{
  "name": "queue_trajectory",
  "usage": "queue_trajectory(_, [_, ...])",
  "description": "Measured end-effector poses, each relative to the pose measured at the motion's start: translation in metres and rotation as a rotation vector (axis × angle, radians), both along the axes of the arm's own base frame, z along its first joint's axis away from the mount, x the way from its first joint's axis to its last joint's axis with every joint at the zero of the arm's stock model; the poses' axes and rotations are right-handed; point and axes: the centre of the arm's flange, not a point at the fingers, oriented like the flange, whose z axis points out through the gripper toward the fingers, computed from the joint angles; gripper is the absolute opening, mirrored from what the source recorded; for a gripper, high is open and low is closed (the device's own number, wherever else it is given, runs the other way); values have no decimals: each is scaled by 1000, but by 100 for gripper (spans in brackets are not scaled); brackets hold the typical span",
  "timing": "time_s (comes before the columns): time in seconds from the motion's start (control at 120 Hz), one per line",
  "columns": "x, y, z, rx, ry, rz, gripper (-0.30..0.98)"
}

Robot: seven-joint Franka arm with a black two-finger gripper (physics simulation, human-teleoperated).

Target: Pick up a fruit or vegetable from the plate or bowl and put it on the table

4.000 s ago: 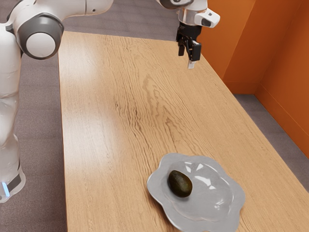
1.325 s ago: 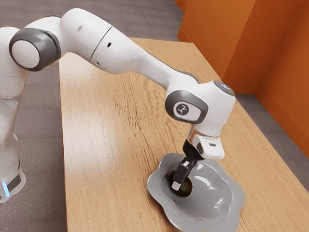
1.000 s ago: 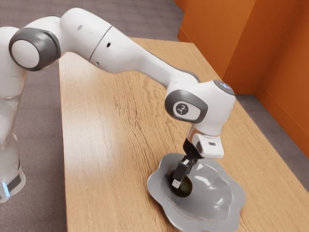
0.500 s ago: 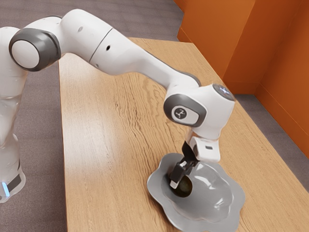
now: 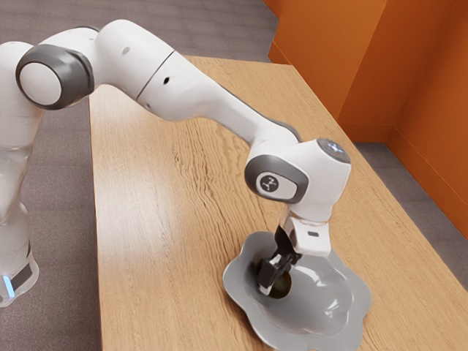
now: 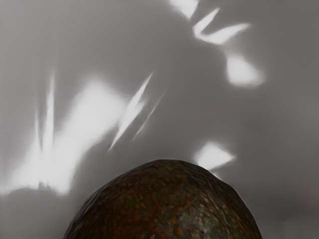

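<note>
Exterior view, near to far. 1 gray bowl (image 5: 245, 300) with a scalloped, wavy rim is seen on the near part of the table. 1 avocado (image 5: 281, 285), dark and rounded, is contained in it, set toward the exterior view's left side of the hollow. Count of fruit: 1. It is partly covered by 1 black gripper (image 5: 271, 273), which is lowered into the bowl right at the avocado and held at a tilt. State of the jaws: cannot be told; neither a grasp nor a release can be confirmed, as the far side is hidden.

Above the gripper, 1 white housing (image 5: 310, 238) is noted, partly overlapping the bowl's rim in this view. 1 white arm (image 5: 183, 88) with dark gray joint covers is extended over 1 wood-grained table (image 5: 146, 219) from the exterior view's left, where 1 blue light strip (image 5: 9, 286) is seen low on its base. Gray floor (image 5: 62, 219) is seen beyond the table's edges, and orange walling (image 5: 322, 58) is found at the exterior view's upper right.

Wrist view: 1 mottled brown-green avocado top is recorded, close under the hand, against the glossy gray bowl, on which several white highlights are reflected.
</note>
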Motion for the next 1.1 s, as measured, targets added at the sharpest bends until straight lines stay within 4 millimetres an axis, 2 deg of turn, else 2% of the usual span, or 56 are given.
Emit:
queue_trajectory(0.158, [1,0,3,-3,-17,-5,37])
queue_trajectory(0.417, [2,2,14,-3,-45,-3,34])
queue_trajectory(0.492, [2,10,33,-3,-72,12,33])
queue_trajectory(0.55, [7,33,55,3,-105,56,32])
queue_trajectory(0.625, [26,83,95,10,-151,160,33])
queue_trajectory(0.675, [37,119,114,18,-163,235,34])
queue_trajectory(0.775, [48,189,125,48,-149,378,34])
queue_trajectory(0.867, [50,241,126,73,-120,490,34])
queue_trajectory(0.942, [48,261,125,86,-99,541,34])
queue_trajectory(1.1, [49,273,113,104,-57,591,35])
